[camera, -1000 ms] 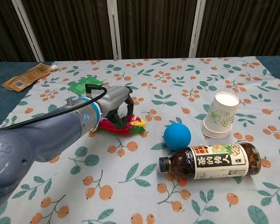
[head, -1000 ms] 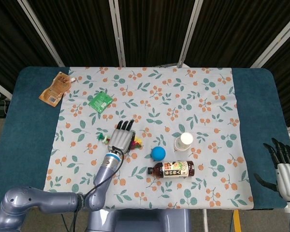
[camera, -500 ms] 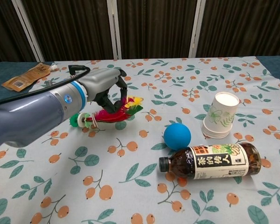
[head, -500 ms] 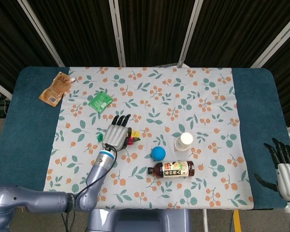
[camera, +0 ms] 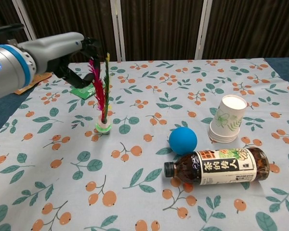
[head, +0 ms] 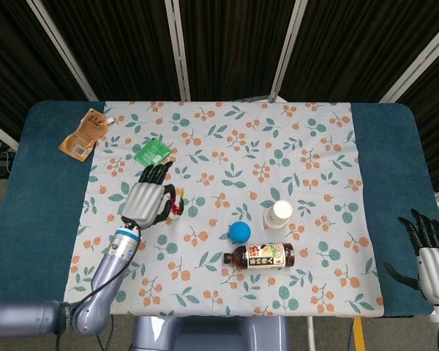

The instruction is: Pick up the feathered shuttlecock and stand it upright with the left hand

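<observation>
The feathered shuttlecock stands upright, its red, yellow and green feathers pointing up and its green-and-white base down at the floral cloth. My left hand grips the feather tops from the left. In the head view the left hand sits left of centre with the shuttlecock showing at its right side. Whether the base rests fully on the cloth I cannot tell. My right hand hangs open off the table's right edge, holding nothing.
A blue ball, a lying tea bottle and a stack of paper cups sit to the right of the shuttlecock. A green packet lies just behind the left hand, and a brown pouch at the far left.
My left hand has lifted the shuttlecock off the cloth, carried it left and back, and turned it from lying flat to upright. The right hand has not moved.
</observation>
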